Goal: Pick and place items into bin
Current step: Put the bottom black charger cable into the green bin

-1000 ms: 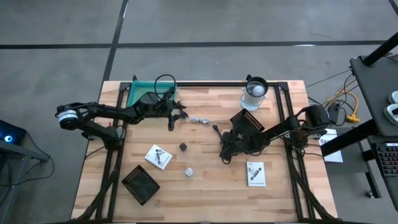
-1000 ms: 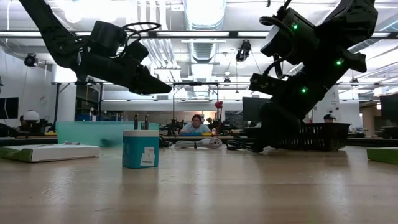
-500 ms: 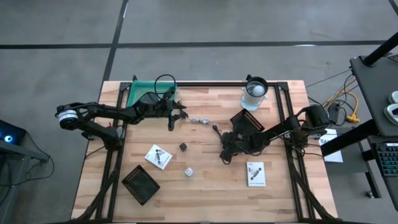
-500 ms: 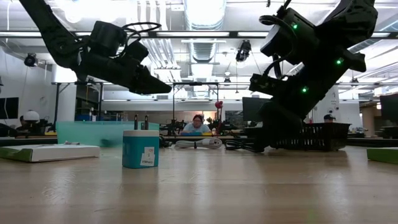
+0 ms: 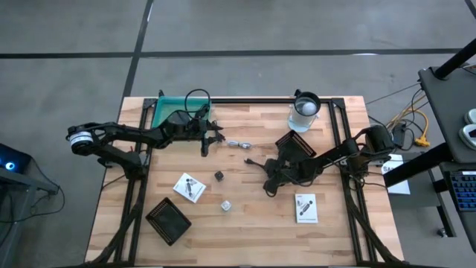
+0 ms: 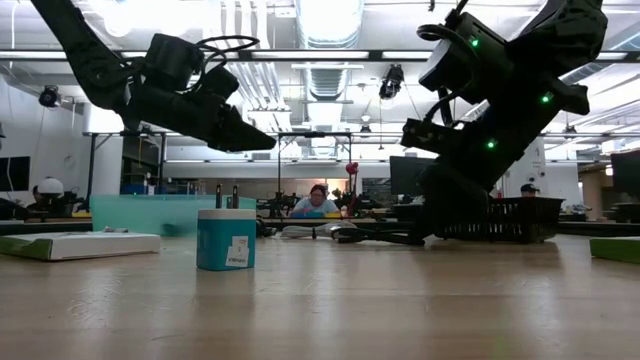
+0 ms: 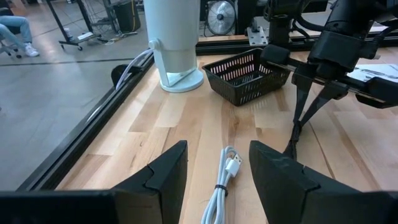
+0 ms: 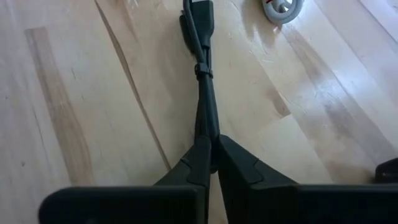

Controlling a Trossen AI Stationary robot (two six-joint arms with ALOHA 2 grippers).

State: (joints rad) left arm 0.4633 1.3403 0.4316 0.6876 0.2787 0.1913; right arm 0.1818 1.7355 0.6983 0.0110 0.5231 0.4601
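My right gripper (image 5: 269, 177) stands at the table's middle, tipped down and shut on a thin black cable (image 8: 202, 74) that runs away from it toward the left along the wood. My left gripper (image 5: 206, 146) hangs open above the table beside the green bin (image 5: 177, 112). A white cable (image 7: 221, 183) lies on the wood just past its fingers. Two white packets (image 5: 190, 187) (image 5: 306, 208) lie flat near the front. A dark cube (image 5: 219, 176) and a pale cube (image 5: 224, 205) sit between them. My right gripper pinches the black cable's near end (image 8: 209, 127) between its two fingers (image 8: 239, 165). The fingers slant down from the table's right and lie along the cable. The cable's remaining length (image 5: 255, 161) lies on the wood, stretched out in front of the fingers.
A black mesh basket (image 5: 296, 146) sits under my right arm, and another (image 5: 168, 220) at the front left. A large white container with a dark rim (image 5: 304, 110) stands at the far edge. Black rails (image 5: 338, 126) run along both sides of the table.
My right gripper has shut on the black cable without shifting its place. The cable's free end has slid a little along the wood toward the table's left. My left arm has kept still.
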